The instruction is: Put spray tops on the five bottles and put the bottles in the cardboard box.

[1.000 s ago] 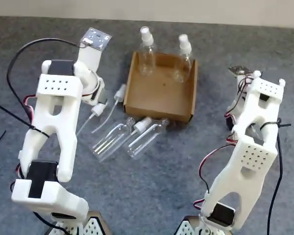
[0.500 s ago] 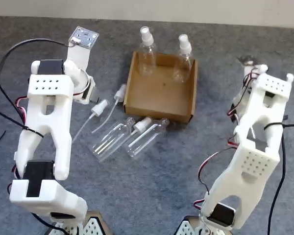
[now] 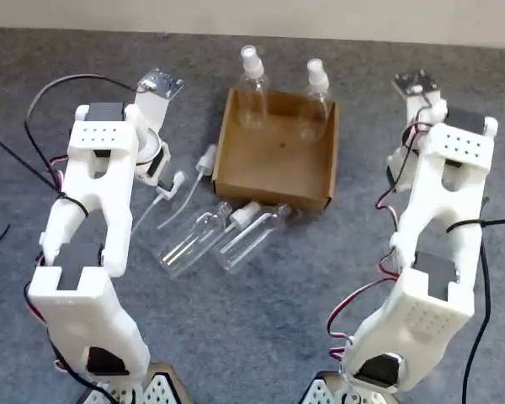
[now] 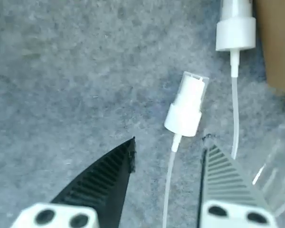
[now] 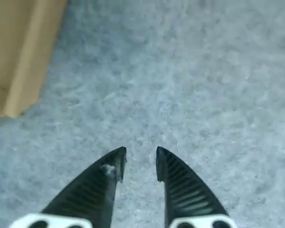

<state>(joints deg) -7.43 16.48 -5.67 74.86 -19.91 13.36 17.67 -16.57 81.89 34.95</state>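
Hovering low over the grey, felt-like table point(image 3: 303, 286), the left gripper point(image 4: 168, 141) stands open. Its ribbed black jaws straddle the thin dip tube of a loose white spray top point(image 4: 185, 111) and grip nothing. The right gripper point(image 5: 140, 152), jaws parted only narrowly and empty, hangs over bare felt near a corner of the box point(image 3: 278, 160).

Two clear plastic bottles point(image 3: 194, 240) lie on their sides just in front of the box with no tops on, and a third top point(image 3: 247, 212) lies between their necks. A second top point(image 3: 206, 158) lies by the box's left wall. Farther back, two capped bottles point(image 3: 252, 88) stand upright at the far wall of the shallow brown cardboard box, apparently inside it.

By that count the job looks under half done: the lying bottles need both tops and boxing.
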